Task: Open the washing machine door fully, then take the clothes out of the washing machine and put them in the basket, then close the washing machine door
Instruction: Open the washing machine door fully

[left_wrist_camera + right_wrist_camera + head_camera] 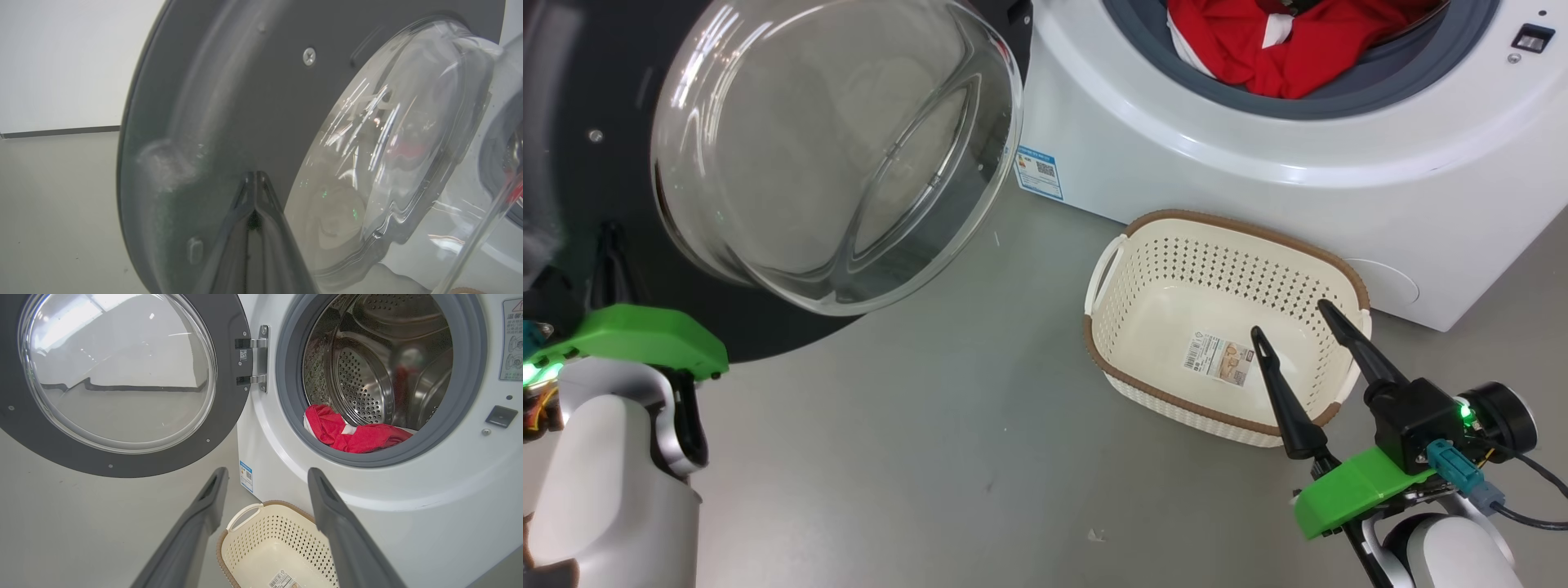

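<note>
Head view: basket (1217, 253) lengthwise along washer (1258, 180)

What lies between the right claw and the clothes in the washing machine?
In the right wrist view, the washing machine puts its white front and grey rubber ring between the right claw and the clothes.

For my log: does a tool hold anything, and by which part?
Nothing is held: right tool open over the basket, left tool shut empty beside the washing machine door.
</note>
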Available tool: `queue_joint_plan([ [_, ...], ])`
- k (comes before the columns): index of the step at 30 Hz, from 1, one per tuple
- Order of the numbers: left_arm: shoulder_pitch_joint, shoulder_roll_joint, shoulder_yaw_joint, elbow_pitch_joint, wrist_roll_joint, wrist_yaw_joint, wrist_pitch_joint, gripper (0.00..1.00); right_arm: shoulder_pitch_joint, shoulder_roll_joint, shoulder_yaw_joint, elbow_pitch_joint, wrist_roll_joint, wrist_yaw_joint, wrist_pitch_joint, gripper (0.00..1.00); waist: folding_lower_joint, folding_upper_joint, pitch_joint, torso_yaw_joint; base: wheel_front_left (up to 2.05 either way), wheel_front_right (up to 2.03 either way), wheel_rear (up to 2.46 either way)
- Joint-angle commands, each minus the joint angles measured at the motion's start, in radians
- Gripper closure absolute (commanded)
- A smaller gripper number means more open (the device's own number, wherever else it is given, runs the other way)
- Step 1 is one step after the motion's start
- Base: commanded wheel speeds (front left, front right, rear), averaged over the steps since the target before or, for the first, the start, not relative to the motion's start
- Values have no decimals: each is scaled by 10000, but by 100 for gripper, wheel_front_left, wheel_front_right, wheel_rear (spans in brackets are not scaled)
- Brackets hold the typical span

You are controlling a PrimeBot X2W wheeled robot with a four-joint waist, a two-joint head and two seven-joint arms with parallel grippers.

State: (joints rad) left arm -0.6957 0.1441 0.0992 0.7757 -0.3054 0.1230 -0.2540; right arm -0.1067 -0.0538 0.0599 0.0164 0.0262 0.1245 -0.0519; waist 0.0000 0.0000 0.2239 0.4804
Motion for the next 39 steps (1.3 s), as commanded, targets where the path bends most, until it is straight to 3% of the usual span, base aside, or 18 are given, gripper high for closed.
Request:
queue_joint_plan([
  [1,-255,490,409,-188,154,30,-78,100,-314,36,280,-301,-115,62,23,0,0,0,-4,1,0,0,0],
  [16,70,363,1021,-683,592,-271,-78,100,-323,36,297,-68,156,62,-177,0,0,0,-305,-178,0,0,0],
  [17,162,320,1107,-866,582,-296,-78,67,-315,36,262,-35,194,62,-220,0,0,0,-347,-202,0,0,0],
  [18,263,273,1169,-1068,598,-314,-78,47,-311,36,219,-12,234,62,-257,0,0,0,-361,-220,0,0,0],
  [19,370,219,1210,-1276,627,-339,-78,18,-311,36,196,22,256,62,-296,0,0,0,-398,-245,0,0,0],
  [20,479,156,1242,-1508,656,-376,-78,1,-305,36,173,61,276,62,-333,0,0,0,-435,-269,0,0,0],
  [32,2043,-643,919,-4801,889,-1109,-78,0,-121,36,-340,514,712,62,-842,0,0,0,-1008,-650,0,0,0],
  [39,2701,-863,297,-5639,246,-1593,-78,0,-81,36,-653,618,782,62,-1089,0,0,0,-1117,-1035,0,0,0],
])
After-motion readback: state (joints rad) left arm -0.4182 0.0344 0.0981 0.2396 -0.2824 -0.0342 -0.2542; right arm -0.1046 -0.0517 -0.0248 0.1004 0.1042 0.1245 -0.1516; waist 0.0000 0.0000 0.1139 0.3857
